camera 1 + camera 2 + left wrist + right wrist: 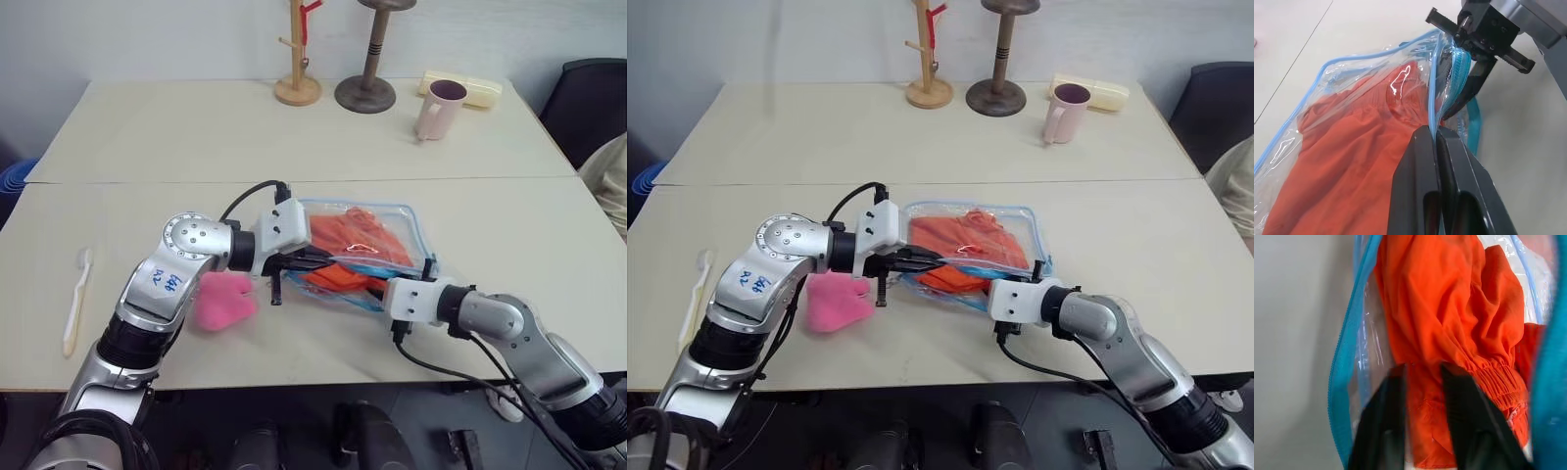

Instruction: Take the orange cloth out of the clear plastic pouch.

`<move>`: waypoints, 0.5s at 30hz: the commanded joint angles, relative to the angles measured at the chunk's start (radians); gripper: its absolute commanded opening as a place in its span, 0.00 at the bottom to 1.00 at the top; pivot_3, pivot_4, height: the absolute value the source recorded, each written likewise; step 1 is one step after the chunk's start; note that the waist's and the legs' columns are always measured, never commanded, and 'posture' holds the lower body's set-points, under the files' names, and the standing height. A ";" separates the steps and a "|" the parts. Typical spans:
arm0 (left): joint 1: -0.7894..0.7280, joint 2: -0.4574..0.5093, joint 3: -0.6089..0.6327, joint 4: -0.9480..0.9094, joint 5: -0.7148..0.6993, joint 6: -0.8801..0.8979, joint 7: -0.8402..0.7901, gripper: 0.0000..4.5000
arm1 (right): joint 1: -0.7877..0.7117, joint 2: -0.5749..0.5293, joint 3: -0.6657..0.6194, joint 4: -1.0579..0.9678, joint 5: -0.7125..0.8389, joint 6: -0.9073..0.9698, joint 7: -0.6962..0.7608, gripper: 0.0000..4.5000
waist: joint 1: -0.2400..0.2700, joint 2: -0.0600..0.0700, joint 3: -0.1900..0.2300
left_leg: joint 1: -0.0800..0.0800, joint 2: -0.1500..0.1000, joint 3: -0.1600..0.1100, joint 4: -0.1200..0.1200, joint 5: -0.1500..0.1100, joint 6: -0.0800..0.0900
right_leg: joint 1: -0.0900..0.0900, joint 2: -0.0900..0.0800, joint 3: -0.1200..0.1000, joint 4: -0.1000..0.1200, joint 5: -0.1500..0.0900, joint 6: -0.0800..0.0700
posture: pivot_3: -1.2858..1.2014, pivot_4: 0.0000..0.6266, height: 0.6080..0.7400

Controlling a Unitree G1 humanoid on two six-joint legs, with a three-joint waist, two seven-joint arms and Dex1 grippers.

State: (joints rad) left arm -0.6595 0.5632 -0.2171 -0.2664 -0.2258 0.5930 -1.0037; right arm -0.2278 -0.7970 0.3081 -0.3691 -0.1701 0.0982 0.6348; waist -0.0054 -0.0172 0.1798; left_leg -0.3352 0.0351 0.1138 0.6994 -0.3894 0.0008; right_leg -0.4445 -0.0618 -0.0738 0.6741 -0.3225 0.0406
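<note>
Near the counter's (294,137) front edge, midway along it, the clear plastic pouch (404,223) lies flat with the orange cloth (355,235) inside it. Left end effector (1437,134) is fully closed, pinching the pouch's blue-trimmed rim, apparently to pin the bag and keep its mouth lifted. Right end effector (1422,374) has gone in through that mouth, its fingers partly open with a fold of the cloth between them; whether they grip it firmly I cannot tell. A pink plush lump (220,299) sits just beside the pouch.
</note>
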 commanded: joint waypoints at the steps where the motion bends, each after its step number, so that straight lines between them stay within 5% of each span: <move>1: -0.007 -0.004 -0.004 -0.035 -0.011 -0.010 0.010 0.00 | 0.005 0.024 -0.027 -0.010 -0.069 -0.069 -0.052 0.56 | -0.001 0.000 0.000 | 0.000 0.000 0.000 0.000 0.000 0.000 | 0.000 0.000 0.000 0.000 0.000 0.000 | 0.52 0.24 1.00; 7: -0.022 -0.014 -0.006 -0.028 -0.024 -0.007 0.011 0.00 | -0.037 0.067 0.014 0.091 -0.296 -0.161 -0.168 0.99 | -0.001 0.000 0.000 | 0.000 0.000 0.000 0.000 0.000 0.000 | 0.000 0.000 0.000 0.000 0.000 0.000 | 0.52 0.24 1.00; 15: -0.054 -0.031 0.003 0.023 -0.008 -0.026 0.032 0.00 | 0.001 0.062 -0.024 0.102 -0.359 -0.249 -0.180 0.99 | 0.000 0.000 0.000 | 0.000 0.000 0.000 0.000 0.000 0.000 | 0.000 0.000 0.000 0.000 0.000 0.000 | 0.52 0.24 1.00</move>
State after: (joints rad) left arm -0.6899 0.5391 -0.2246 -0.2441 -0.2314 0.5875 -0.9842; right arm -0.2535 -0.7097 0.3156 -0.2313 -0.5398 -0.1316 0.4400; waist -0.0050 -0.0171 0.1798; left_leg -0.3352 0.0350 0.1141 0.6995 -0.3894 0.0006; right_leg -0.4445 -0.0617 -0.0736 0.6742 -0.3226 0.0406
